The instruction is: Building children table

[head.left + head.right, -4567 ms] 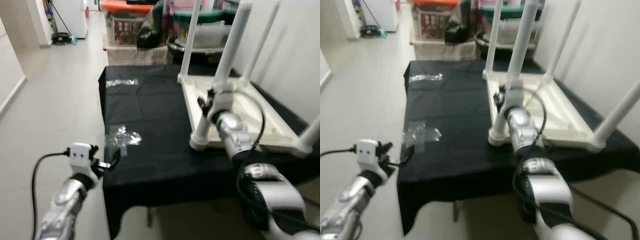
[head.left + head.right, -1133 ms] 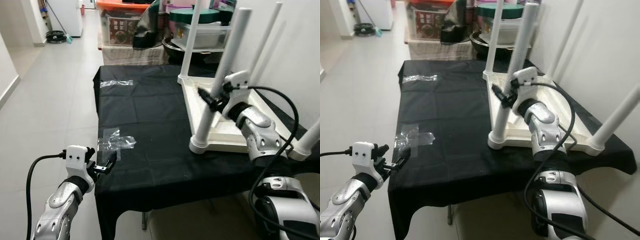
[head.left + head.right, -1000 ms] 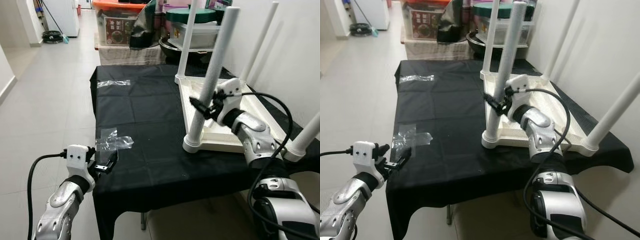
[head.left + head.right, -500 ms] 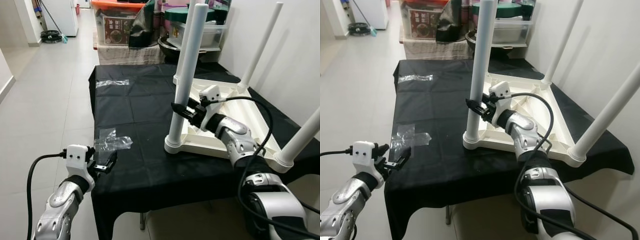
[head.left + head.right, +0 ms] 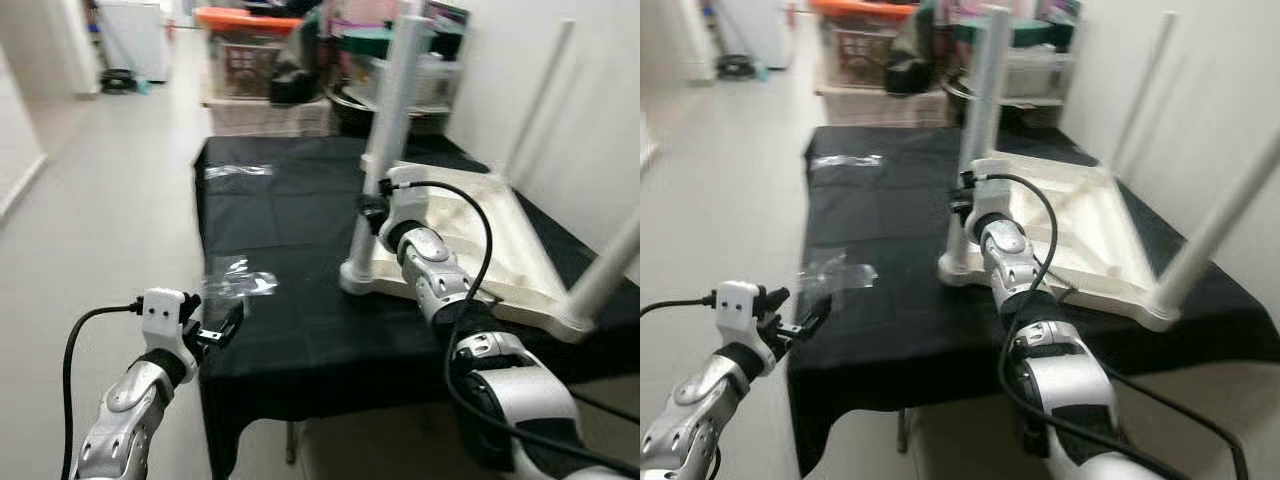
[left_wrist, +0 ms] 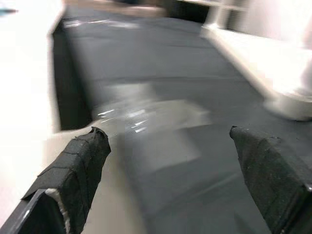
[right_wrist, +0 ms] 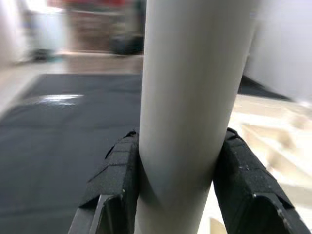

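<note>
- Hardly moved on the black tablecloth (image 5: 290, 215) since half a second ago: upturned children's table (image 5: 470, 245), near corner still angled toward the left side.
- Right gripper (image 7: 178, 187): clamped round the near leg (image 5: 385, 130), well above its foot.
- Leg axis: upright, directly between the pads.
- Left gripper (image 6: 170, 161): spread wide, holding nothing, at the cloth's near-left edge beside the plastic wrapper (image 5: 240, 280), well apart from the table.

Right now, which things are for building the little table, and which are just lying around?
For the job:
- white tabletop, upside down on the black cloth
- leg, clamped in the right end effector

Lying about:
- clear plastic wrappers on the cloth
- storage bins and a pot behind
- left end effector, open, idle
</note>
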